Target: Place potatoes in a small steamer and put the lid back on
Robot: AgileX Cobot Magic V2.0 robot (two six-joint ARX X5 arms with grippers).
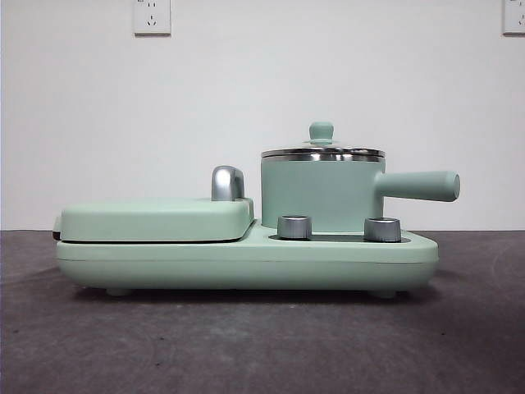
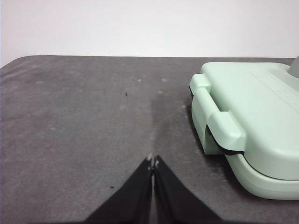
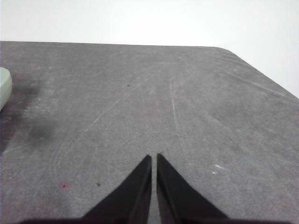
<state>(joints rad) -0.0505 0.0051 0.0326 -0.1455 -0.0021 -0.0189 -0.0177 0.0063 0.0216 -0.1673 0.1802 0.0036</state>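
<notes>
so the small steamer [image 1: 320,195] sits on the right half of the cooker base [image 1: 246,261], lid [image 1: 322,150] on top, handle [image 1: 418,186] sticking out right; griddle plate [image 1: 156,220] on the left half, two knobs [image 1: 295,227] in front of the steamer

No readable text anywhere.
The steamer [image 1: 321,194], its lid [image 1: 322,151], the two knobs [image 1: 295,227] and the griddle cover [image 2: 261,116] carry no lettering, brand, number or sign that can be made out.

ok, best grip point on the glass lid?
Take the lid by its small green knob, coming straight down from above. The knob stands upright at the centre, clear of the pot; the steel rim sits flush, offering no side hold.
</notes>
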